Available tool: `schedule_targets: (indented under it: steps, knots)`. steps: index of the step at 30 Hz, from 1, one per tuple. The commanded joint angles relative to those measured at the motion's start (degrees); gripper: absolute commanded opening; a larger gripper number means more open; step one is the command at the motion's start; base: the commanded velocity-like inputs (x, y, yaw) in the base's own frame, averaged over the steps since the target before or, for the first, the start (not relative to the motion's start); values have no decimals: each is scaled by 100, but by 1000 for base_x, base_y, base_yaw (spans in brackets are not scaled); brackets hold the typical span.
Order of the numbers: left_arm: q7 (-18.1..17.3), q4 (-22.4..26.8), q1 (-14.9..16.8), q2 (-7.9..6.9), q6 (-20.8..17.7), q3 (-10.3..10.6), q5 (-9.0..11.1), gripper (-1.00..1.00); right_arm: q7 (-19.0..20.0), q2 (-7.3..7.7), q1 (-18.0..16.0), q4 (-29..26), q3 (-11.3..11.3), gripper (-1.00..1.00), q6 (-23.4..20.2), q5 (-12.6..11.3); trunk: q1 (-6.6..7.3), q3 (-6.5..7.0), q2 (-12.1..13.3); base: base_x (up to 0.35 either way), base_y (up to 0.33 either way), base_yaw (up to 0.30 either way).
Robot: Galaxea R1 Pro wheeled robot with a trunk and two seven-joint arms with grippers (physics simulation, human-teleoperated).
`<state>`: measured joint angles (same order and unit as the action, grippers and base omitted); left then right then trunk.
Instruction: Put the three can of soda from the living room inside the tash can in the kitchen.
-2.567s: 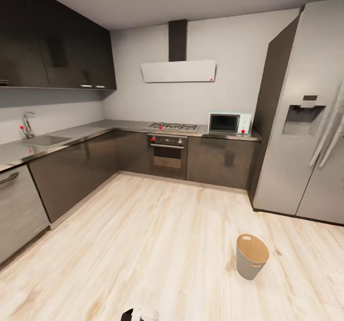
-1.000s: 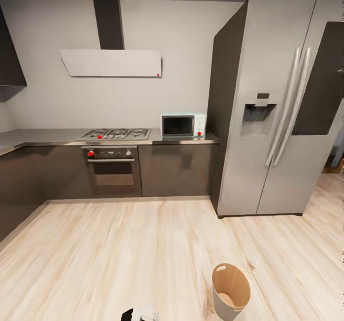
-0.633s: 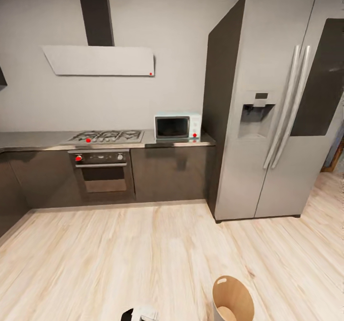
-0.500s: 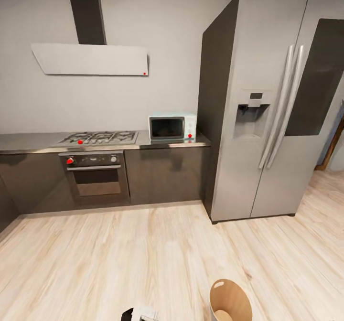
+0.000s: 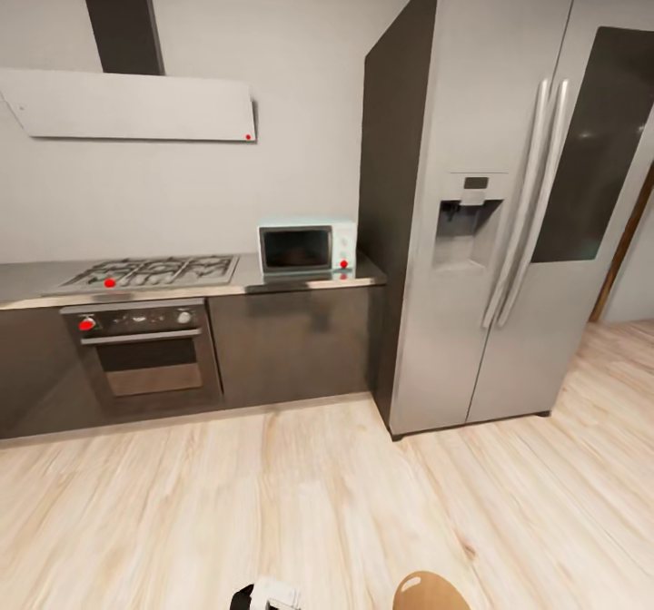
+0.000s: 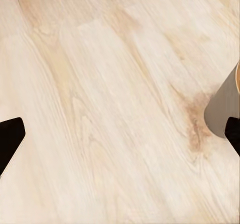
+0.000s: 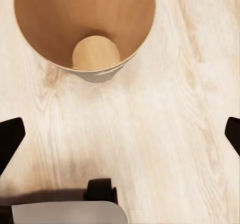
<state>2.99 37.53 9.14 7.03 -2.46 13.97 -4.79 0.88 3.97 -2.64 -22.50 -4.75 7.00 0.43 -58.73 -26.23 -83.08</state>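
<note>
The tash can (image 7: 85, 29) stands empty on the kitchen floor (image 5: 272, 501) just ahead of the robot's base, both pincers spread wide and holding nothing, so rolling closer risks knocking it over.

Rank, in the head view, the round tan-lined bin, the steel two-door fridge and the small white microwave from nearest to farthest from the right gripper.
1. Round tan-lined bin, on the floor close below the right gripper.
2. Steel two-door fridge, ahead to the right.
3. Small white microwave, on the back counter.
</note>
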Motion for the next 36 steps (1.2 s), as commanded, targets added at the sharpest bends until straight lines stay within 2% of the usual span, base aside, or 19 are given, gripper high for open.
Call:
schedule_targets:
  steps: [1,7,13,21,36]
  knots:
    - [0,0,0,0,0,0,0,100,0,-1,0,0,0,100,1,1,0,0,0,338,-87,-11]
    - [0,0,0,0,4,3,-6,100,0,-2,0,1,1,100,-4,1,0,0,0,333,-75,-22]
    - [-7,2,-3,0,50,10,-9,100,0,-2,0,1,1,100,-5,0,0,0,0,221,-169,-169]
    - [-7,0,-4,0,227,98,-20,100,0,-3,0,0,1,100,-1,1,0,0,0,36,-138,-45]
    - [0,0,0,-8,254,114,-14,100,0,-27,0,4,17,100,-3,10,0,0,0,4,-34,-2]
